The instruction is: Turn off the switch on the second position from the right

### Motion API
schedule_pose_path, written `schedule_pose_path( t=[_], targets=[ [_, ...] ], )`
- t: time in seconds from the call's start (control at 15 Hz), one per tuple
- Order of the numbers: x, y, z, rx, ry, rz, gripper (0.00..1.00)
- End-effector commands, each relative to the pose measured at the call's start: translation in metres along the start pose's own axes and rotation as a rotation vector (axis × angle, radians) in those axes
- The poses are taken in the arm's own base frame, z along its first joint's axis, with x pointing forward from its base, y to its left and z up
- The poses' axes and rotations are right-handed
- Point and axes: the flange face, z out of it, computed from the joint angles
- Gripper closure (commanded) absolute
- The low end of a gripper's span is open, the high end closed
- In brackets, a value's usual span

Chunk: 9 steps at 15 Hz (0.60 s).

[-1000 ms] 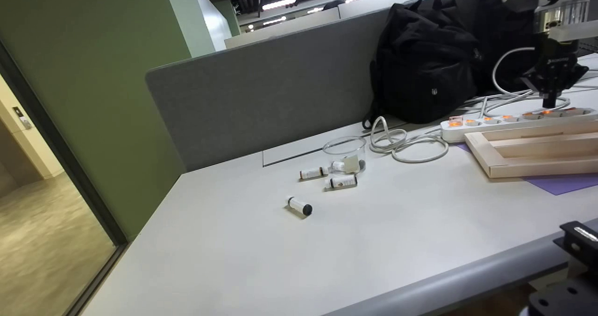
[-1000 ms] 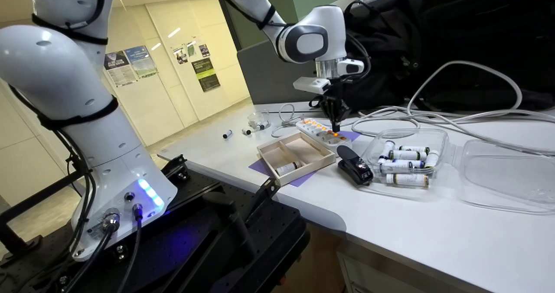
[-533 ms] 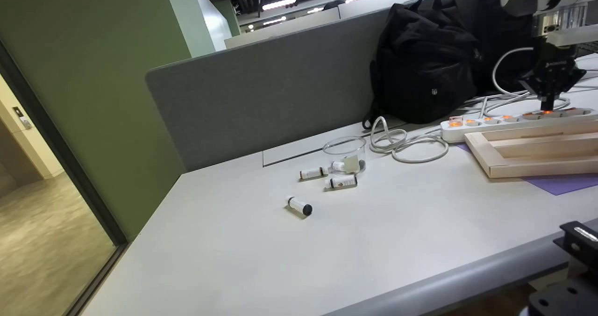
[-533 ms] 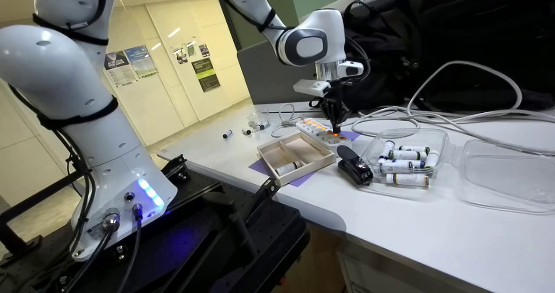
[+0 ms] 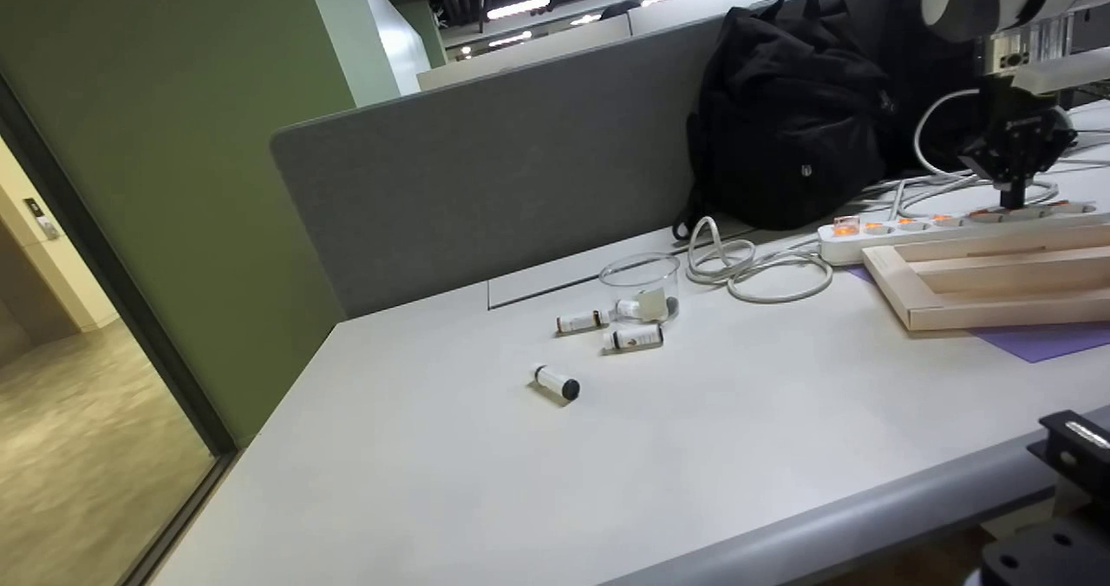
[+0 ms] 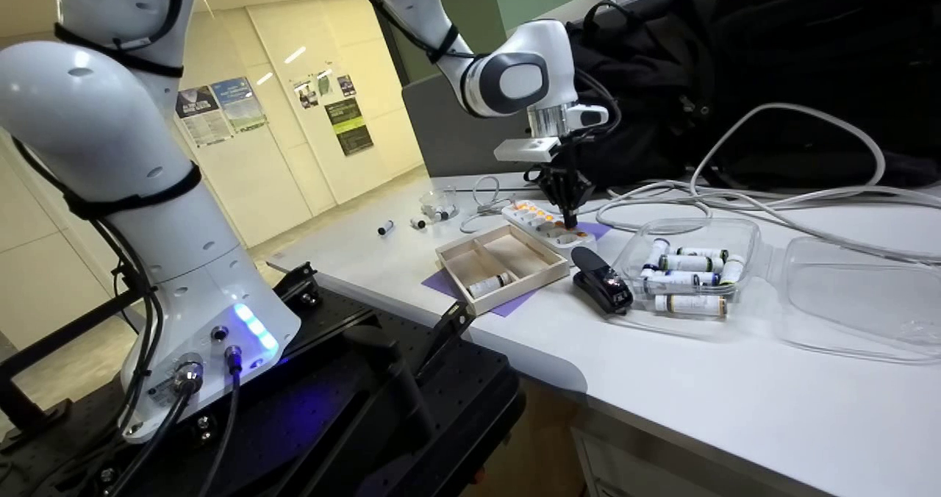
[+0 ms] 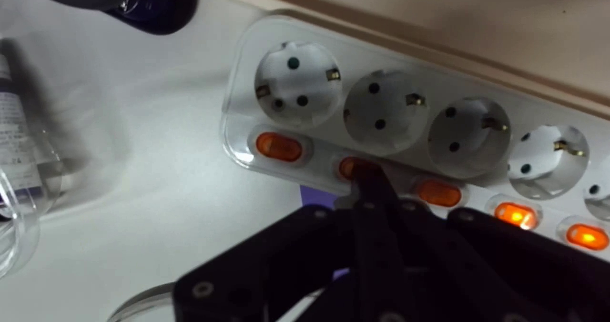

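Observation:
A white power strip with a row of orange switches lies on the table; it also shows in both exterior views. My gripper is shut and empty, pointing down, with its fingertips on the switch second from the strip's near end. The fingertips hide most of that switch, and its visible part is dark orange without glow. The end switch and the third switch are unlit. The further switches glow. The gripper also shows in both exterior views.
A wooden box lies right alongside the strip. A black device and a clear container with several white bottles stand near the strip's end. White cables and a black backpack are behind.
My gripper has moved down slightly onto the strip and tilted a little. The orange glow under its fingertips, visible in both earlier moments, is gone now.

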Motion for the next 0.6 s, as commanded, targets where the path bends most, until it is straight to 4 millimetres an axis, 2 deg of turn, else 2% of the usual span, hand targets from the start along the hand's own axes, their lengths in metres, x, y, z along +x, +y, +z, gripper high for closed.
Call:
schedule_pose_path(
  t=[0.0,0.13,0.27,0.53],
  targets=[
    [-0.01,-0.018,0.019,-0.062,0.01,-0.065,1.0],
    [-0.014,-0.025,0.018,-0.082,0.013,-0.099,1.0],
    [-0.012,-0.031,0.007,-0.085,0.019,-0.112,1.0],
    [0.003,-0.052,-0.043,-0.065,-0.003,-0.11,1.0]
  ],
)
